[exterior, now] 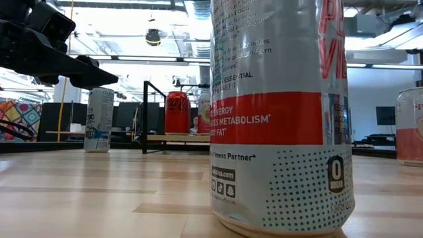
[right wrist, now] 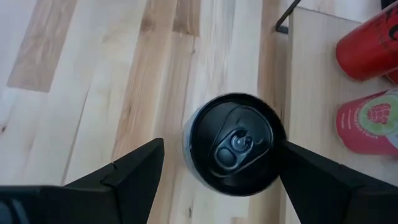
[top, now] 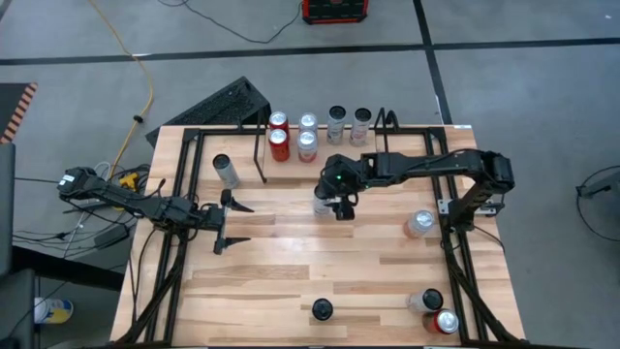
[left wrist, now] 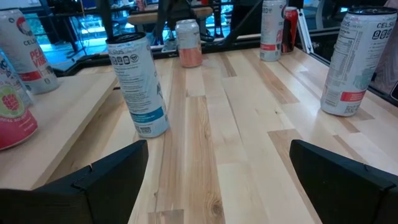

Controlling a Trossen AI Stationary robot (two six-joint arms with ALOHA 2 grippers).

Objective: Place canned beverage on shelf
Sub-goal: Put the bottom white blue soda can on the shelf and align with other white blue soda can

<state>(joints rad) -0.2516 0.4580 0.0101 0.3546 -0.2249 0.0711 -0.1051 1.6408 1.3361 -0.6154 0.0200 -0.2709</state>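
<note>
Right gripper open astride black-topped can (nothing gripped): centre, then close; left gripper idle, open.

The shelf stands along the far edge of the tabletop, with six cans on it in pairs: two toward its left end, two just beside them, two farther right. A lone can stands left of the shelf. The right gripper hangs over a can before the shelf, mid-table. The left gripper sits at the left side. Another can stands near the right edge, and three more cans stand along the near edge.
</note>
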